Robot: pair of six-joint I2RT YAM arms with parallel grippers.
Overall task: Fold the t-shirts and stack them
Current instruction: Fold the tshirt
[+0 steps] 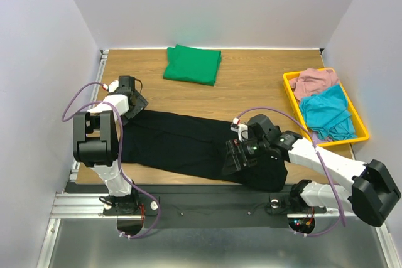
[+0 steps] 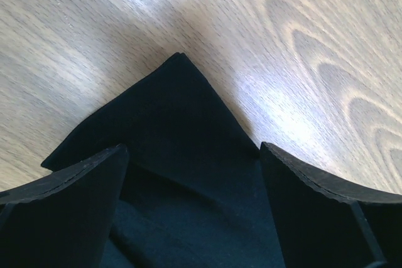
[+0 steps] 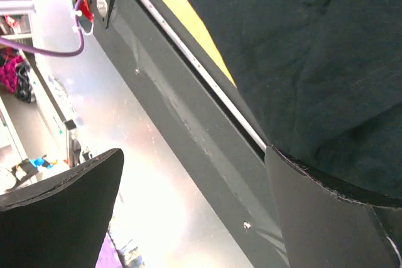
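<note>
The black t-shirt point(image 1: 188, 142) lies as a long folded strip across the near part of the table. Its far-left corner point(image 2: 179, 117) points away between the fingers of my left gripper point(image 2: 193, 150), which is open just over the cloth. In the top view this left gripper point(image 1: 139, 106) is at the strip's upper left end. My right gripper point(image 1: 231, 162) is open at the shirt's near right edge. In the right wrist view its right finger point(image 3: 314, 218) is well above the black cloth point(image 3: 314, 48), and nothing is between the jaws. The green t-shirt point(image 1: 192, 64) rests folded at the back.
A yellow bin point(image 1: 290, 81) at the right edge holds pink cloth point(image 1: 314, 81) and teal cloth point(image 1: 326, 112). The table's near edge point(image 3: 169, 1) and a dark metal rail point(image 3: 188, 117) lie under my right gripper. White walls close in the table.
</note>
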